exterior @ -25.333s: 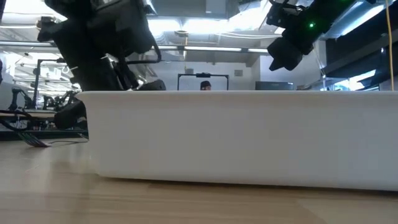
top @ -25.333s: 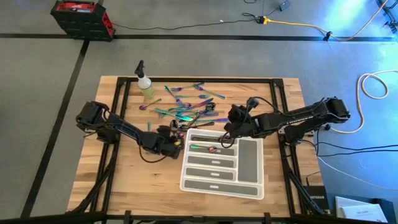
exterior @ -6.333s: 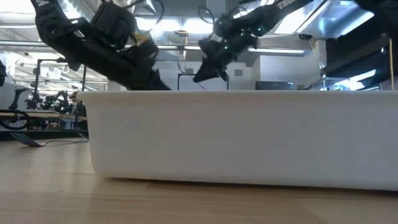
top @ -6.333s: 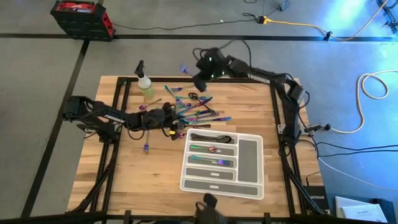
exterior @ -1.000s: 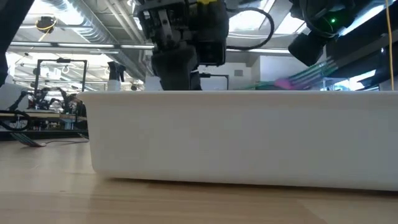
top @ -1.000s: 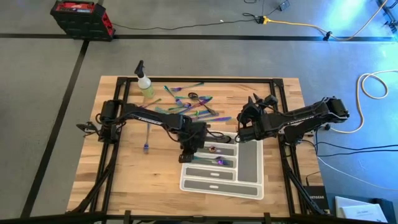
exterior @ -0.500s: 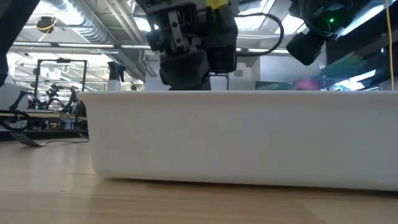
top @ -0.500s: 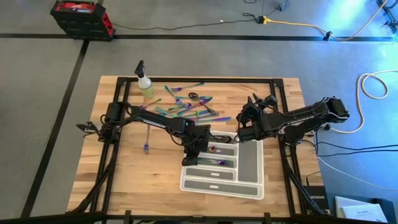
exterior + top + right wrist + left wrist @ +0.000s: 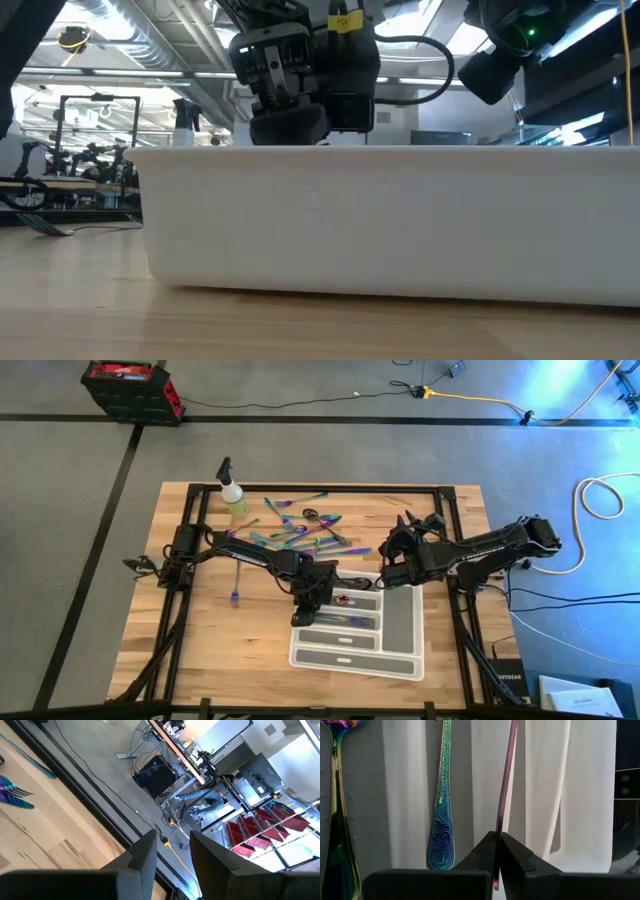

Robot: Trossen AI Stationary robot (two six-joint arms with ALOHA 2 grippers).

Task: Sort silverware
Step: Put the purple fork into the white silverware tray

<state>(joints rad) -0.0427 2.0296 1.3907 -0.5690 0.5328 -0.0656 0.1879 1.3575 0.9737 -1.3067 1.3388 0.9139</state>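
Left gripper (image 9: 497,851) over white-grey compartment tray (image 9: 400,625), clenched on slim iridescent purple piece of silverware (image 9: 506,775). Loose rainbow cutlery pile (image 9: 300,530) behind on wooden table (image 9: 200,650). Right gripper (image 9: 172,852) raised beside tray, fingers apart, empty.

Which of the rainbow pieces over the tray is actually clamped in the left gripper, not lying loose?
The slim purple piece, seen edge-on: the left gripper is shut on its lower end. The blue-green handle beside it lies flat in the tray, untouched.

In the low view the white-grey plastic compartment tray's wall (image 9: 380,220) hides everything inside it. In the left wrist view the slim iridescent metal utensil (image 9: 505,780) runs off the edge, its head unseen.
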